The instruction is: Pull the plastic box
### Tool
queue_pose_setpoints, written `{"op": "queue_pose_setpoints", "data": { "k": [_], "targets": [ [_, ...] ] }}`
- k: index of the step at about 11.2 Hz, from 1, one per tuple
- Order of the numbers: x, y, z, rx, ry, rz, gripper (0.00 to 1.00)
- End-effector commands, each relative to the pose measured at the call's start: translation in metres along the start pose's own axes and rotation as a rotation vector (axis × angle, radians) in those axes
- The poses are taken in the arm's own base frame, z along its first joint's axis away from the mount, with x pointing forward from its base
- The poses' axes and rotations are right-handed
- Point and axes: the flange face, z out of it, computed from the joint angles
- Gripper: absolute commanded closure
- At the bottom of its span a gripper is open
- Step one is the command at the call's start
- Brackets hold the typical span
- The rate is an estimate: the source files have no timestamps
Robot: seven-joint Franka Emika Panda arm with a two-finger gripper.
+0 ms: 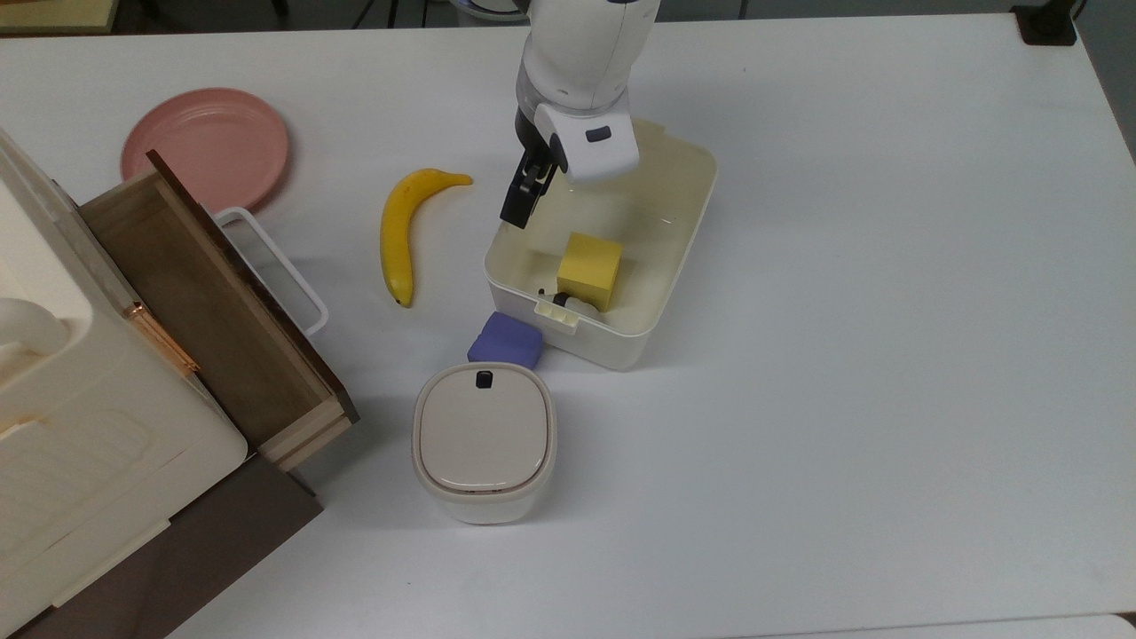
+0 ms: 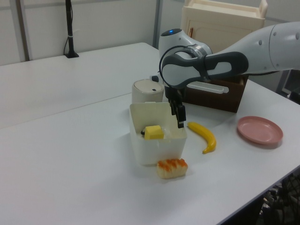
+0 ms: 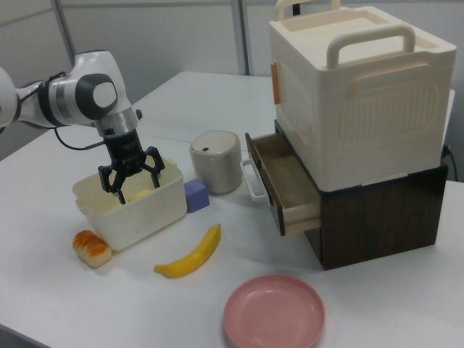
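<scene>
1. A white robot arm reaches down over the tabletop (image 1: 887, 355); its gripper (image 3: 131, 179) hangs at the box (image 1: 621, 342), a deep cream tub with no lid; the box sits near the middle of the tabletop, a little toward the far edge in the top view.
2. In the right view the two dark fingers are spread well apart; both seem to hang over the box's open top, inside its long wall, with no wall between them; they are not closed on it; I judge they are placed there to hook the wall and drag the box.
3. In the top view the fingers (image 1: 519, 200) meet the box's long wall on the top view's left side, near its middle; a pull from there would likely move the box toward the top view's left, where the banana (image 1: 397, 232) lies.
4. Inside the box rests a yellow block (image 1: 590, 266), near the short wall that carries a small latch tab; it rides along with the box.
5. A purple block (image 1: 506, 340) lies just beside the box's near corner, between the box and a small lidded bin (image 1: 484, 439); it could be nudged if the box slides that way.
6. In the left view an orange-topped piece of toy food (image 2: 172, 168) lies just beside the box's near wall.
7. A pink plate (image 1: 204, 146) sits toward the tabletop's far corner on the top view's left; a cabinet (image 3: 362, 94) with an open wooden drawer (image 1: 222, 311) stands at the tabletop's edge on the top view's left.
</scene>
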Motion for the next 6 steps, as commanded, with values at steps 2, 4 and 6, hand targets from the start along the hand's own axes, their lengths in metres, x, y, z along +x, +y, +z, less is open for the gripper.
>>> {"op": "queue_pose_setpoints", "data": {
  "k": [2, 4, 6],
  "targets": [
    [-0.01, -0.001, -0.035, -0.032, 0.033, 0.236, 0.0],
    [-0.017, -0.005, -0.072, -0.043, 0.114, 0.486, 0.0],
    [-0.046, -0.007, -0.103, -0.048, 0.163, 0.738, 0.0]
  ]
}}
